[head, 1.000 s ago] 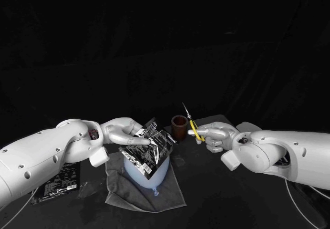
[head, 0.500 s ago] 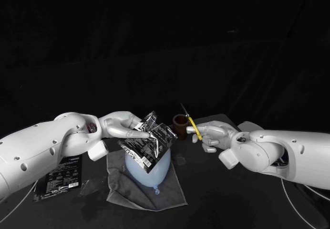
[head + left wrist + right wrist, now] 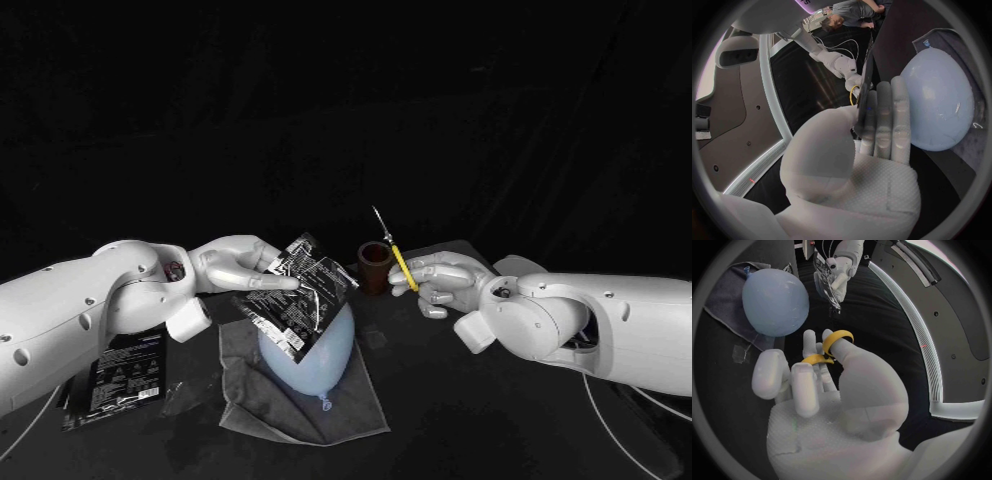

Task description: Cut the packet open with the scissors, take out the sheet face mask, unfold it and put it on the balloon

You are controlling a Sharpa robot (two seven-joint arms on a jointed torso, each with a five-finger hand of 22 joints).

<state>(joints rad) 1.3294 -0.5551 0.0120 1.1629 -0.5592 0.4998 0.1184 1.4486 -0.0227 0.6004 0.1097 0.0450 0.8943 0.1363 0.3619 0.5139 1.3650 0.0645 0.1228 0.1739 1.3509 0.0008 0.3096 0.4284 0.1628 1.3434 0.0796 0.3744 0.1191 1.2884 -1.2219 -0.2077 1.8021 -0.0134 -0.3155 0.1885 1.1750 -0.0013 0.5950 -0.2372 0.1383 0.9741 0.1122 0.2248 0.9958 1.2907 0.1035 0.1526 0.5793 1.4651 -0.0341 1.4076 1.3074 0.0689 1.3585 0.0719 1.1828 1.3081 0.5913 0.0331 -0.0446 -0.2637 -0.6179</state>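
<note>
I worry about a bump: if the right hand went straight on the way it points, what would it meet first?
Probably the brown cup or the table, down ahead of the right hand; the packet in the left hand sits higher.

The packet (image 3: 297, 296), its print too small to read, hides the top of the balloon (image 3: 310, 362).

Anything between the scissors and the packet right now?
Nothing visible hangs in the gap between the scissors, held by the right hand, and the packet, held by the left hand. A brown cylinder stands on the table in that gap; whether it sits clear of the blades' path, I cannot tell.
</note>
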